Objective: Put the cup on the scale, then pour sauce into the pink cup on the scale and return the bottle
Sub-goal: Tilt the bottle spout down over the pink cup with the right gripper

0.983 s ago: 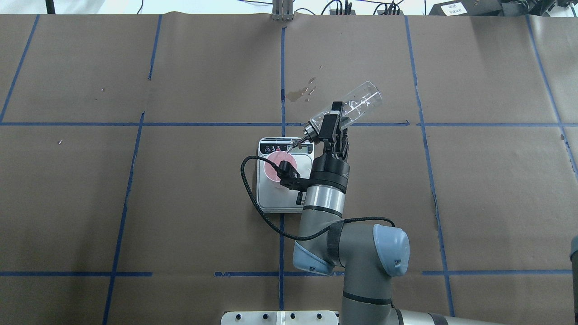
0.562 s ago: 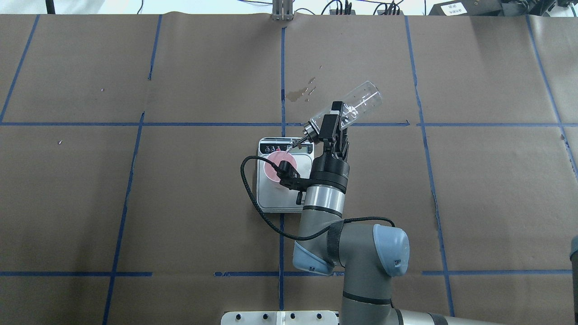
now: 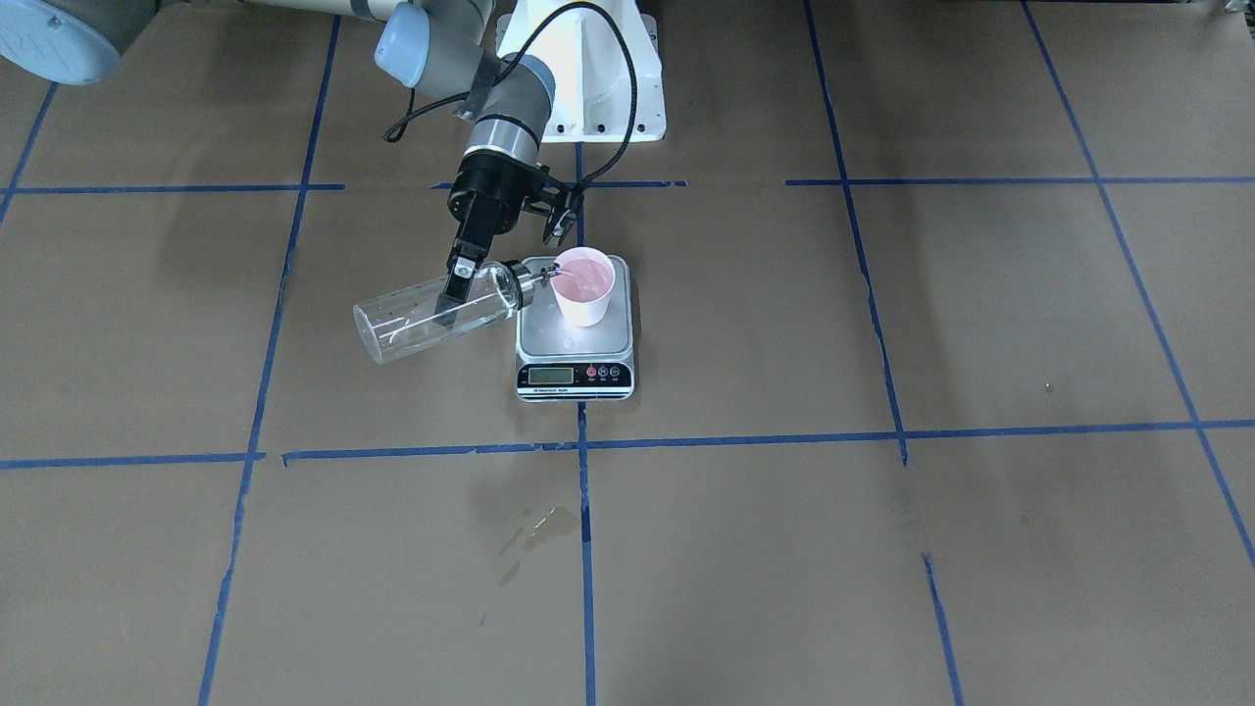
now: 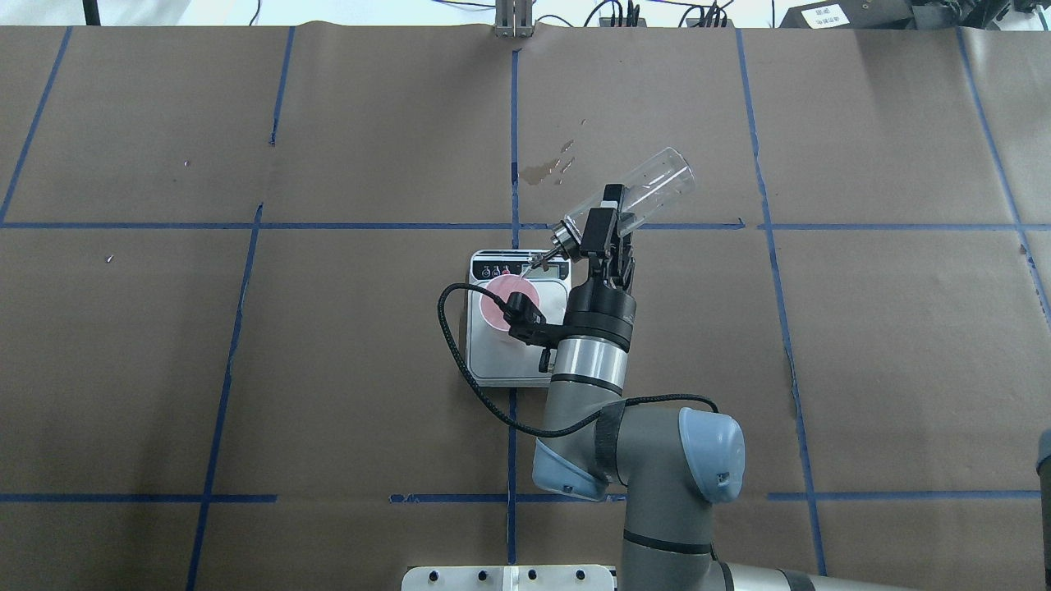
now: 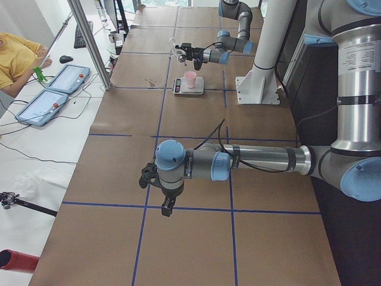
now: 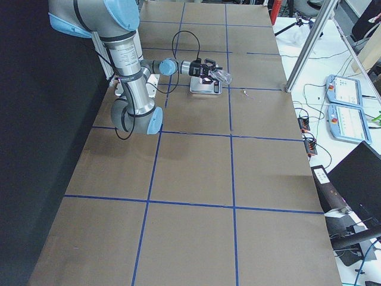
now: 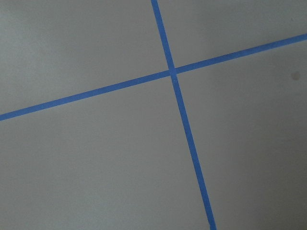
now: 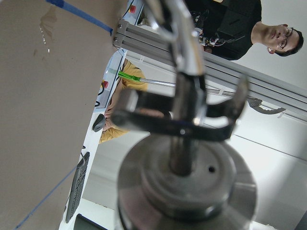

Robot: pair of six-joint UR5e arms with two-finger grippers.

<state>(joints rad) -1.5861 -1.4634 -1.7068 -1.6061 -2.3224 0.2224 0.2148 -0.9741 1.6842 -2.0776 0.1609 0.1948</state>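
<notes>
The pink cup (image 3: 584, 284) stands on the scale's steel platform (image 3: 574, 343), and liquid shows inside it. My right gripper (image 3: 459, 289) is shut on the clear glass bottle (image 3: 431, 319), which is tilted past level with its silver spout at the cup's rim. From overhead, the bottle (image 4: 649, 193) points toward the cup (image 4: 495, 297) and the scale (image 4: 501, 361), with the right gripper (image 4: 606, 215) near its collar. The bottle looks nearly empty. The spout (image 8: 184, 96) fills the right wrist view. My left gripper (image 5: 165, 210) hangs over the table's left end; I cannot tell if it is open.
A wet stain (image 4: 542, 172) marks the brown paper beyond the scale. Blue tape lines grid the table. A metal post (image 4: 513, 20) stands at the far edge. Operators' tablets (image 5: 56, 89) lie on the side table. The left wrist view shows only paper and a tape crossing (image 7: 172, 73).
The white glints of liquid inside the bottle have gone; it now looks clear. Arm, bottle and cup have not moved.
</notes>
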